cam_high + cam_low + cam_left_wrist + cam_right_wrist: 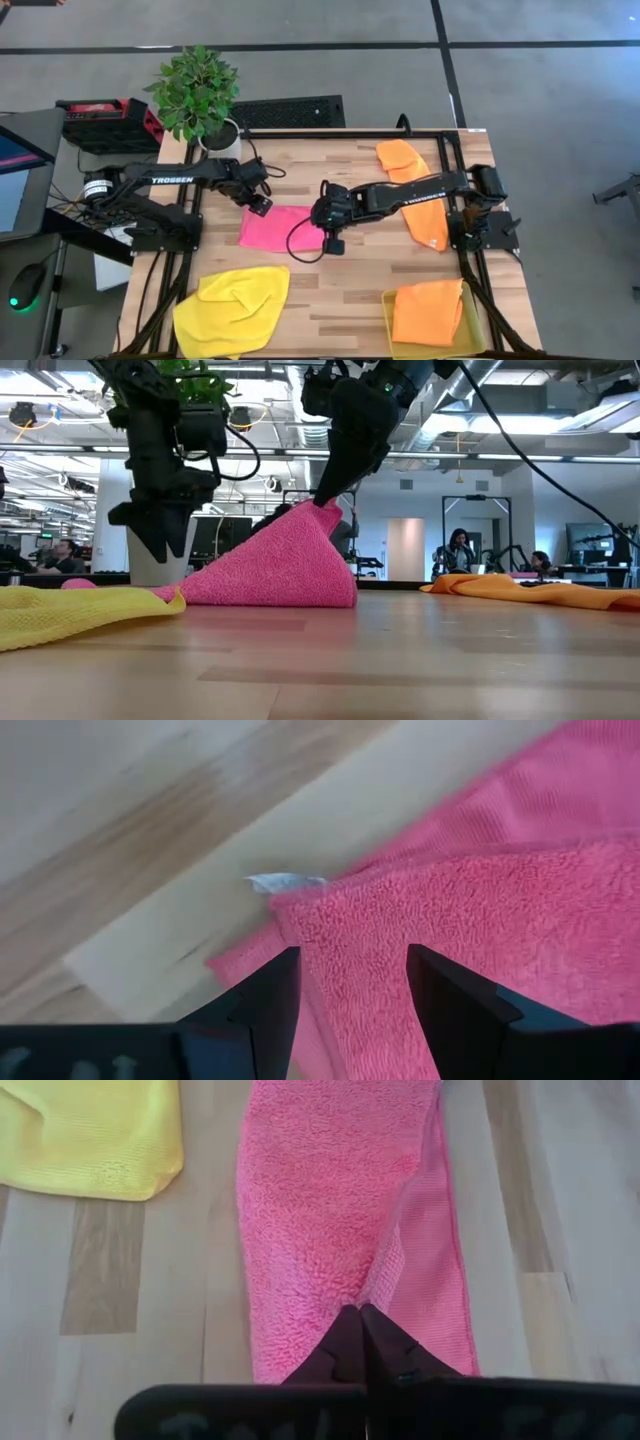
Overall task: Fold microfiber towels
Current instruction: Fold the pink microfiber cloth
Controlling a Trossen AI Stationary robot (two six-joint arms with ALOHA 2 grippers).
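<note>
A: High view has the pink towel point(275, 226) mid-table, between both grippers. What's the right gripper point(333, 243) doing?

B: It's pinched tight on the towel's right edge. At table height that edge is lifted into a peak while the rest lies on the table point(350, 290).

A: And the left gripper point(260, 205)?

B: Fingers spread, hovering over the towel's far left corner, grasping nothing.

A: The others?

B: Yellow towel point(232, 310) at the near left; one orange towel point(415, 190) far right under the right arm, another point(428, 312) in the tray point(388, 318).
</note>
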